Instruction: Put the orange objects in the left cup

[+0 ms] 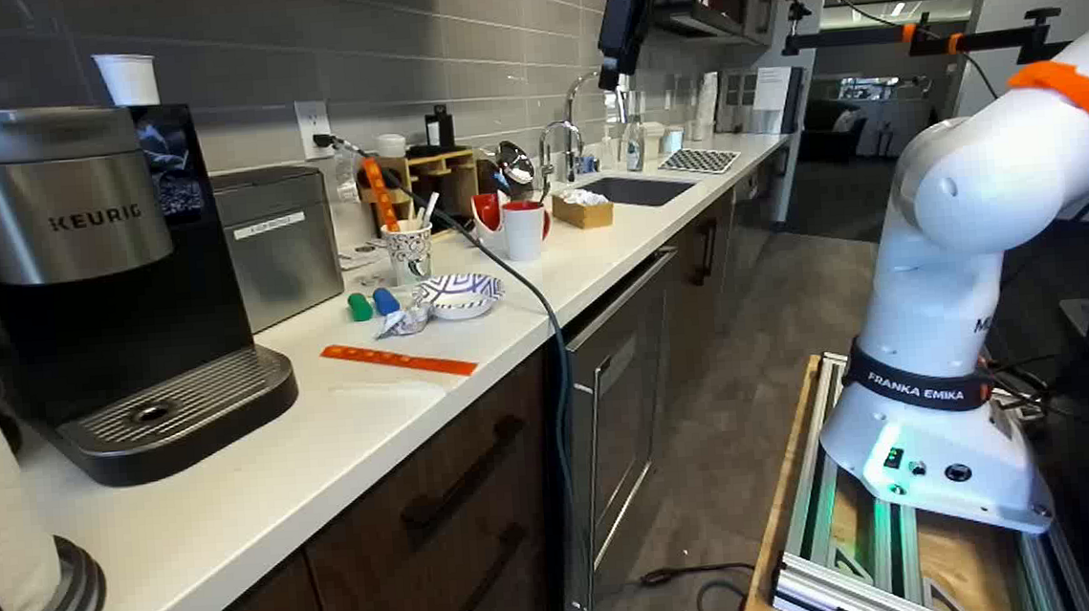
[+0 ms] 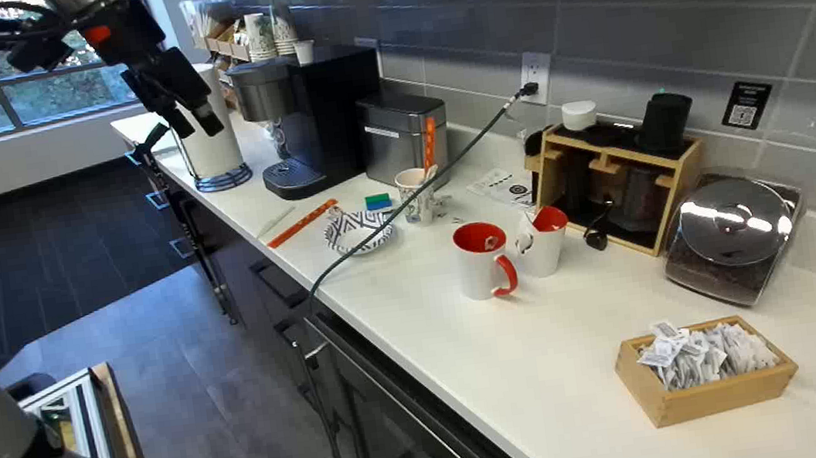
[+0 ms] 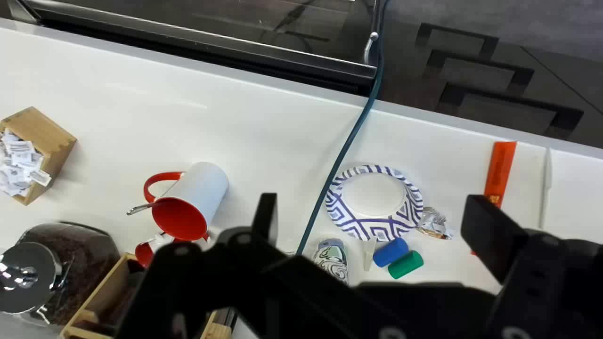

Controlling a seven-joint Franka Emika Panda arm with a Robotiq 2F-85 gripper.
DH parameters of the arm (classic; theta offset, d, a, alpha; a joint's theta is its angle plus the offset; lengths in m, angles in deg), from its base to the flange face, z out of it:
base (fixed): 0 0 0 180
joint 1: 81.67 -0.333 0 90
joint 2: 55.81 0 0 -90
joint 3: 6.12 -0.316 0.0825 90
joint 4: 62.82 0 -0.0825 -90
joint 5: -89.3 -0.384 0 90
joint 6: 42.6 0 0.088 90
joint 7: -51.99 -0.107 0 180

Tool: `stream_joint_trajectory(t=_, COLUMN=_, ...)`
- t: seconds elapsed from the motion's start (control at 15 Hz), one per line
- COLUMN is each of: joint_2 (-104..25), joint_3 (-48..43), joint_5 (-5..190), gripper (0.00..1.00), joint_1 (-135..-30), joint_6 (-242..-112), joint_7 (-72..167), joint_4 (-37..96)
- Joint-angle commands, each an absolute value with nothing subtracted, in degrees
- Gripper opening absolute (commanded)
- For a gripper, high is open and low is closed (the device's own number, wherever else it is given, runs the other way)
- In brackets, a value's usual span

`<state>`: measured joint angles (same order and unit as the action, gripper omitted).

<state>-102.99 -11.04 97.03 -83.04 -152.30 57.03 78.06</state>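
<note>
The tool (image 3: pixel 372 219) hangs well above the worktop (image 3: pixel 264 141), its fingers (image 3: pixel 487 235) spread wide, holding and touching nothing. In the wrist view one finger hides part of an orange stick (image 3: pixel 500 172), which lies flat on the worktop near the bowl (image 3: pixel 372 194), just beside a white strip (image 3: pixel 546 186). In both exterior views a second stick (image 1: pixel 379 194) leans in the paper cup (image 1: pixel 410 254), its lower end hidden.

Here's the white counter (image 1: pixel 260 479)! Paper-towel stand (image 1: pixel 71 599) at left, then coffee maker (image 1: pixel 114 312) and steel box (image 1: pixel 284 252); orange stick (image 1: pixel 399 360) lying flat at the near side; patterned bowl (image 1: pixel 464 297), crumpled wrapper (image 1: pixel 407 321) on its left; green cylinder (image 1: pixel 360 307), blue cylinder (image 1: pixel 386 301) on the far side, patterned cup (image 1: pixel 410 257) too; farther right, two red-lined mugs (image 1: pixel 524 235), wooden box (image 1: pixel 583 213).
</note>
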Motion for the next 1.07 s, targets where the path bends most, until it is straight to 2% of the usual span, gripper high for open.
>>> stream_joint_trajectory(t=0.0, joint_2=-102.9, joint_3=-10.5, joint_5=97.6, gripper=1.00, joint_1=-83.9, joint_6=-152.1, joint_7=56.5, joint_4=77.9)
stream_joint_trajectory(t=0.53, joint_2=-102.9, joint_3=-10.5, joint_5=97.6, gripper=1.00, joint_1=-83.9, joint_6=-152.1, joint_7=56.5, joint_4=77.9)
stream_joint_trajectory(t=1.0, joint_2=-99.3, joint_3=-16.8, joint_5=90.5, gripper=1.00, joint_1=-93.7, joint_6=-154.5, joint_7=55.1, joint_4=84.3)
